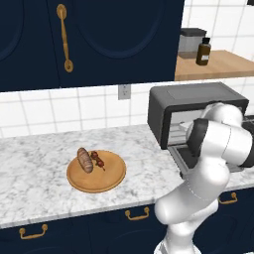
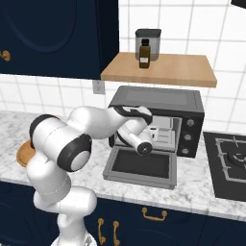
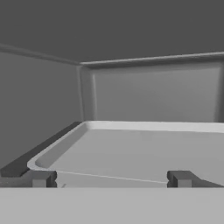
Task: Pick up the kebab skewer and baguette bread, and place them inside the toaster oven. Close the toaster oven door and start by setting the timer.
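Note:
The baguette bread (image 1: 85,159) and the kebab skewer (image 1: 98,160) lie side by side on a round wooden plate (image 1: 106,176) on the marble counter, left of the arm. The toaster oven (image 2: 158,98) stands with its door (image 2: 141,166) dropped flat. My gripper (image 2: 161,130) reaches into the oven's mouth, well away from the plate. In the hand view its fingertips (image 3: 41,178) stand wide apart, and the gripper (image 3: 111,179) is open and holds nothing, just above the front edge of the grey oven tray (image 3: 131,148). The oven (image 1: 198,96) sits at the right of the left base view.
A wooden shelf (image 2: 158,69) above the oven carries a brown bottle (image 2: 144,54) and a grey canister (image 2: 148,37). A black stove top (image 2: 230,161) lies right of the oven. Dark blue cabinets hang above the counter (image 1: 34,163), with bare marble left of the plate.

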You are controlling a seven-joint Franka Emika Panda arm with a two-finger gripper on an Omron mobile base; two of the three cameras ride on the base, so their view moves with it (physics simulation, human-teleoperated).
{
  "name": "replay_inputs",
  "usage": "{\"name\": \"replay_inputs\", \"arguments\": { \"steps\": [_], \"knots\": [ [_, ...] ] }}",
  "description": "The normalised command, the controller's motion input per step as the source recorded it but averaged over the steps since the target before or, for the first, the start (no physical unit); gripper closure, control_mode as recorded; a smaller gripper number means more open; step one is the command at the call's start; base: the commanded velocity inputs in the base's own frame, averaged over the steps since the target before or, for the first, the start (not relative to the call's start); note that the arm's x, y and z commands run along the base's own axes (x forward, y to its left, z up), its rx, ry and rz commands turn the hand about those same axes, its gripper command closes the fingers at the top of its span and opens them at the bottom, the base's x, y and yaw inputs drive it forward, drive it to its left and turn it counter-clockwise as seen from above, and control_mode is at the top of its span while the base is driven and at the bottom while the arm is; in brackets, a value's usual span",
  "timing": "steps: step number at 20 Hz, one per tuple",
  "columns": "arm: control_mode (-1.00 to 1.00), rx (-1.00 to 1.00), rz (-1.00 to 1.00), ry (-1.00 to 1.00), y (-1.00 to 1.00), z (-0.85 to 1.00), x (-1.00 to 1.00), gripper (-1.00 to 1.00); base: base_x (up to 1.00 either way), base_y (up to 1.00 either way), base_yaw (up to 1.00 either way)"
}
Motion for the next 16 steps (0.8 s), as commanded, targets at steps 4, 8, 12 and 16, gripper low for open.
{"name": "replay_inputs", "arguments": {
  "steps": [4,8,12,16],
  "knots": [
    [-1.00,0.00,0.00,0.01,0.00,0.00,0.09,-1.00,0.00,0.00,0.00],
    [-1.00,0.00,0.00,-0.03,0.00,-0.01,0.35,-1.00,0.00,0.00,0.00],
    [-1.00,0.00,0.00,-0.03,0.03,-0.10,0.27,-1.00,0.00,0.00,0.00],
    [-1.00,0.00,0.00,-0.02,0.00,-0.09,0.12,-1.00,0.00,0.00,0.00]
  ]
}}
